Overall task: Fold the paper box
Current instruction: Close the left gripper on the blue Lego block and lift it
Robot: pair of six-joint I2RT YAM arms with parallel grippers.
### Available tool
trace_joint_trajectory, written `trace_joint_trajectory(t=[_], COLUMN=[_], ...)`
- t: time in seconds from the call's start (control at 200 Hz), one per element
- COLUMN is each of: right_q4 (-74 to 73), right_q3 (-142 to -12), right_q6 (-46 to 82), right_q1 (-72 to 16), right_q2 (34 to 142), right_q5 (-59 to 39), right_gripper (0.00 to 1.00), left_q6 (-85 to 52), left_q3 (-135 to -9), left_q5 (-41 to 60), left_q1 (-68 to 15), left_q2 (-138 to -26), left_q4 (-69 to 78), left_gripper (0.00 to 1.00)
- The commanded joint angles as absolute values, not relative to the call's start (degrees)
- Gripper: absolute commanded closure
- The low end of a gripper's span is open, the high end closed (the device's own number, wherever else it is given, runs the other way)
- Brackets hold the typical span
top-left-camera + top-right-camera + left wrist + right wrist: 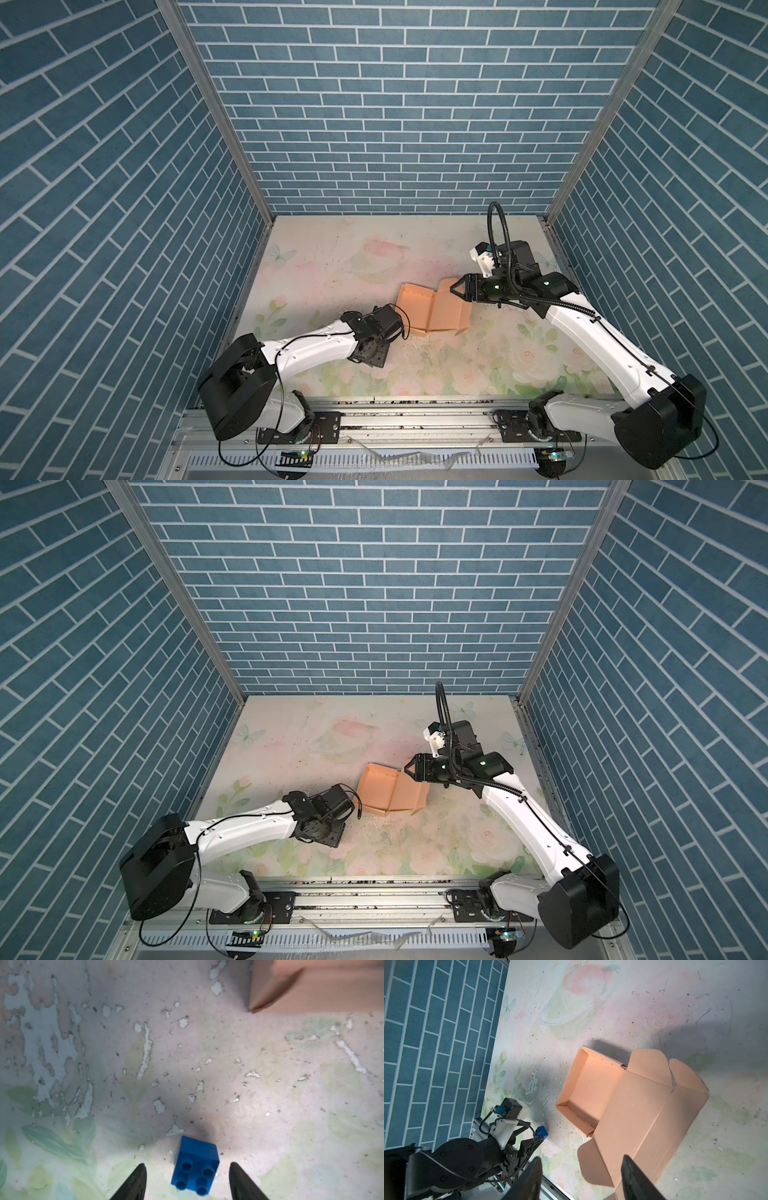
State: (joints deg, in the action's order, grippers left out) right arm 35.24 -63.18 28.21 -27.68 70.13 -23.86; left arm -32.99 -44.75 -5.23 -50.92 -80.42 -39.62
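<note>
Standing apart — right fingers point(635, 1180) hover above the paper box point(591, 1088) lid.

No readable text, label, brand or number anywhere. Paper box point(643, 1109) plain, blue brick point(196, 1165) unmarked, tabletop point(332, 257) only floral print, walls point(374, 104) only brick pattern.

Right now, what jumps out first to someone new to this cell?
The peach paper box at the middle of the floral table: tray walls up, lid lying open. The right pincer hovers open over the lid's flaps. A small blue brick sits untouched inside the open left pincer.
</note>
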Motion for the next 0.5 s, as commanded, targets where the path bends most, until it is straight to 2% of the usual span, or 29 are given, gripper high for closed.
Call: trace_joint_trajectory(t=[0.0,0.375,0.495], right_q4=[34.5,33.8,34.1], right_q3=[-62.2,-61.8,-61.8], right_q6=[27.2,27.6,27.4], right_q1=[-27.5,-27.5,-27.5], right_q2=[68.9,68.4,68.2], right_q5=[-24.7,-25.0,-24.7], right_gripper=[0.39,0.39,0.4], left_q6=[-27.4,-27.1,-28.1], left_q3=[-45.3,-45.3,-45.9], left_q5=[-2.5,-2.4,-3.2], left_q1=[-51.1,-51.1,-51.0], left_q2=[-81.1,-85.9,-87.1], left_q4=[-38.6,-40.6,-41.0], left_gripper=[0.35,0.37,0.43])
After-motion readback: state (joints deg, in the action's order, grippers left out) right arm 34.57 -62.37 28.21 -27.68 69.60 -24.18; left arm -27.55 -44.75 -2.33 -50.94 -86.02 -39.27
